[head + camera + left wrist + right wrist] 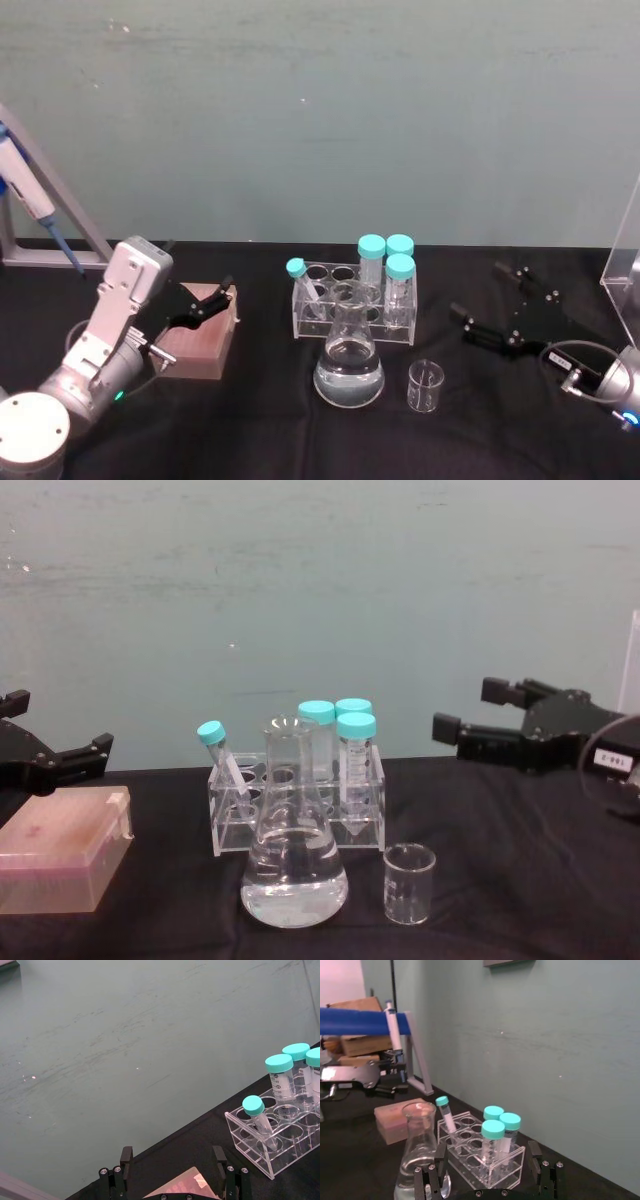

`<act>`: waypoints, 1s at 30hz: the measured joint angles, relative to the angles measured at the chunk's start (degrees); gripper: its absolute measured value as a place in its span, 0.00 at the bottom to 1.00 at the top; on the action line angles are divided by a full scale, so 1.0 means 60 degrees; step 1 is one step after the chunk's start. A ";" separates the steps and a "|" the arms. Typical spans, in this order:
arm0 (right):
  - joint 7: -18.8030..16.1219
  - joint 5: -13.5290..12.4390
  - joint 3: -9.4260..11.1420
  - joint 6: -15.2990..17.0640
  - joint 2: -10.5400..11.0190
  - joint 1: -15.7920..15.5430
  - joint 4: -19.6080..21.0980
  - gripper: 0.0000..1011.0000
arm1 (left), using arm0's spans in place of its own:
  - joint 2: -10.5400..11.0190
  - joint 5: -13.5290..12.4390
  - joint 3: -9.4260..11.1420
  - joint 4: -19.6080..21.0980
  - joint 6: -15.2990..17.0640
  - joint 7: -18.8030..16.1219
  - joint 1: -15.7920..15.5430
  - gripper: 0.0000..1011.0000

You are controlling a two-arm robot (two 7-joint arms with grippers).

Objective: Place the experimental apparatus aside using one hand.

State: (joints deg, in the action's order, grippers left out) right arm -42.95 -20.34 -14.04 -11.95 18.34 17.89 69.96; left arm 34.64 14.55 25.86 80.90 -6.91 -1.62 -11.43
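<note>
Bare black counter (490,420) lies open right of the small clear glass beaker (425,386); the liquid-filled conical flask (349,365) stands close before the clear acrylic tube rack (303,310).

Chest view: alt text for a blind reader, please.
A conical flask of clear liquid and a small beaker stand before a rack of teal-capped tubes on black cloth. The left gripper and right gripper hover open either side.

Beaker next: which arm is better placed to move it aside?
Right, likely. The right gripper, open, is nearest the beaker, bare cloth between; the left gripper hovers at the pink box, with the flask and tube rack in its way.
</note>
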 joint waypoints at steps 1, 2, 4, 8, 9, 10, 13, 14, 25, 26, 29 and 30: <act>-0.0040 -0.0001 -0.0046 -0.0019 0.0018 0.0026 -0.0038 0.99 | 0.0000 0.0000 0.0000 0.0000 0.0000 0.0000 0.0000 0.99; -0.0078 -0.0001 -0.0084 -0.0039 0.0034 0.0049 -0.0071 0.99 | 0.0001 0.0000 0.0001 0.0000 0.0000 -0.0001 0.0000 0.99; -0.0142 -0.0001 -0.0166 -0.0082 0.0068 0.0090 -0.0134 0.99 | 0.0000 0.0000 0.0000 -0.0001 0.0000 -0.0001 0.0000 0.99; -0.0373 0.0048 -0.0455 -0.0198 0.0162 0.0255 -0.0404 0.99 | 0.0000 0.0000 0.0000 0.0000 0.0000 -0.0001 0.0000 0.99; -0.0421 0.0059 -0.0509 -0.0224 0.0176 0.0293 -0.0461 0.99 | 0.0000 0.0001 -0.0001 0.0000 0.0000 -0.0001 0.0000 0.99; -0.0460 0.0065 -0.0551 -0.0240 0.0184 0.0324 -0.0505 0.99 | 0.0000 0.0001 -0.0001 0.0000 0.0000 -0.0001 0.0000 0.99; -0.0639 0.0098 -0.0777 -0.0337 0.0232 0.0488 -0.0757 0.99 | 0.0000 0.0000 0.0000 0.0000 0.0000 -0.0001 0.0000 0.99; -0.0678 0.0101 -0.0823 -0.0362 0.0238 0.0529 -0.0824 0.99 | 0.0000 0.0000 0.0000 0.0000 0.0000 -0.0001 0.0000 0.99; -0.1184 0.0102 -0.1355 -0.0783 0.0227 0.1062 -0.1684 0.99 | 0.0000 0.0000 0.0000 0.0000 0.0000 0.0000 0.0000 0.99; -0.1222 0.0103 -0.1419 -0.0820 0.0220 0.1122 -0.1780 0.99 | 0.0000 0.0000 0.0000 -0.0001 0.0000 0.0000 -0.0001 0.99; -0.1290 0.0102 -0.1548 -0.0865 0.0207 0.1238 -0.1952 0.99 | 0.0000 0.0000 0.0000 0.0000 0.0000 -0.0001 0.0000 0.99; -0.1303 0.0101 -0.1577 -0.0872 0.0203 0.1264 -0.1991 0.99 | 0.0000 0.0000 -0.0001 0.0000 0.0000 0.0000 0.0000 0.99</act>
State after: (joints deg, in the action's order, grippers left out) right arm -50.77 -19.73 -23.50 -17.19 19.56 25.48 58.02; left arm 34.65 14.55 25.86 80.90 -6.91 -1.62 -11.43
